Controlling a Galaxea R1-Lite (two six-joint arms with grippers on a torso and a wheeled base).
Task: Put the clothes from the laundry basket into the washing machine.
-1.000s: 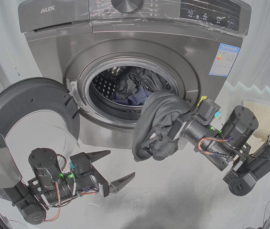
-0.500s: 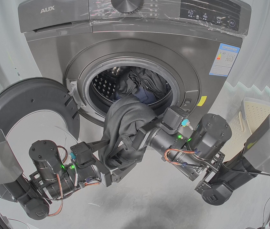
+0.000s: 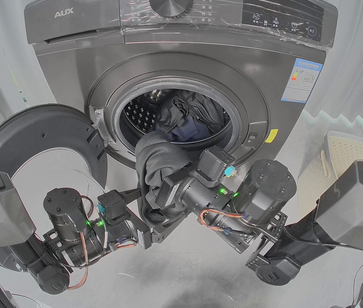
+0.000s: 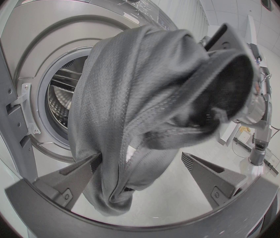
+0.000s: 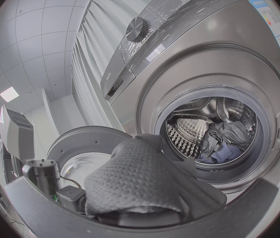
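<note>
A dark grey garment hangs bunched over my right gripper, which is shut on it just below the lower left rim of the washing machine's opening. The cloth hides the right fingers. My left gripper sits under it, open, and the garment hangs down between its two fingers. Dark clothes lie inside the drum. In the right wrist view the garment lies across the foreground before the opening.
The round door stands swung open to the left, close beside the left arm. A cream laundry basket stands on the floor to the right of the machine, behind the right arm. Bare grey floor lies in front.
The right arm has carried the garment leftward, from the right of the opening to its lower left rim. The cloth now hangs between the open left fingers. The left gripper has shifted slightly.
</note>
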